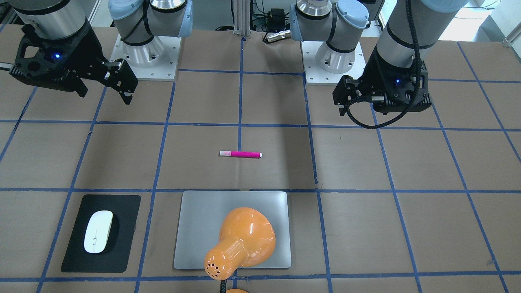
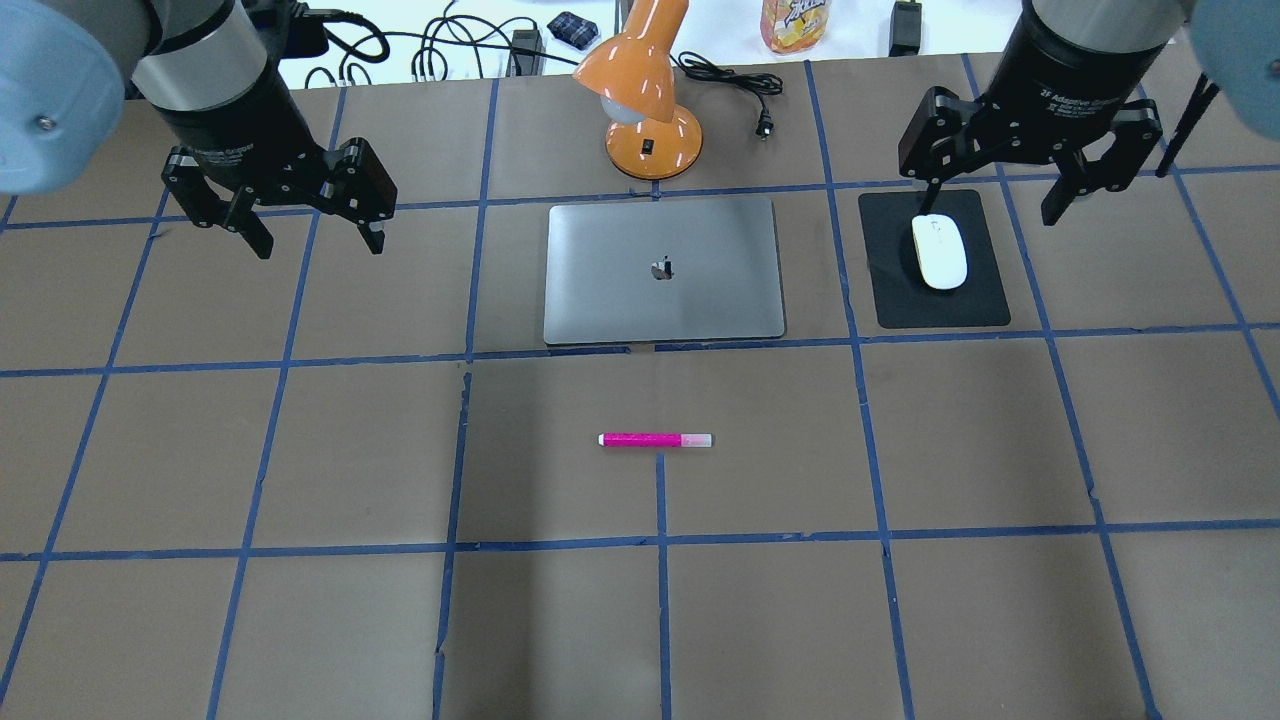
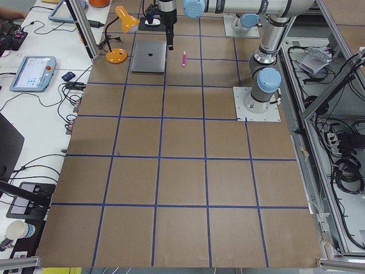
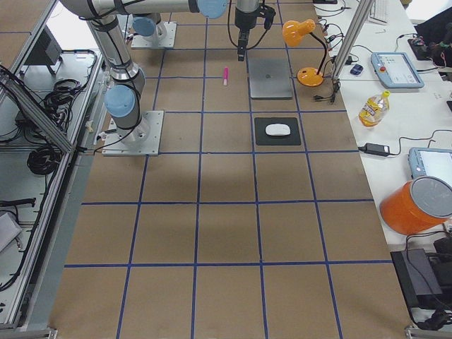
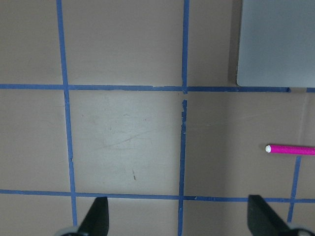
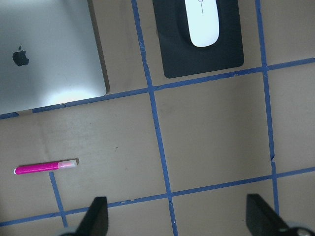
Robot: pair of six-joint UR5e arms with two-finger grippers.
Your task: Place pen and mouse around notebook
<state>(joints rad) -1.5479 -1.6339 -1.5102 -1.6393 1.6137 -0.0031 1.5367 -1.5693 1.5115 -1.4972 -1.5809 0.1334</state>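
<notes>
The magenta pen (image 2: 655, 439) lies flat on the brown table, in front of the notebook and apart from it. The silver notebook (image 2: 700, 300) lies shut at the table's far middle. The white mouse (image 2: 939, 251) rests on a black mat (image 2: 940, 305) to the notebook's right. My right gripper (image 2: 990, 210) hovers open over bare table in front of the mouse, holding nothing. My left gripper (image 2: 318, 240) hangs open over bare table to the left of the notebook. In the wrist views both pairs of fingers stand wide apart, with the pen (image 6: 45, 167) and the mouse (image 6: 202, 24) in view.
An orange desk lamp (image 2: 650, 110) stands just behind the notebook, its cord and plug (image 2: 765, 125) trailing right. A bottle (image 2: 795, 22) and cables sit past the far edge. The arm bases (image 1: 146, 57) (image 1: 333, 61) are on the robot's side.
</notes>
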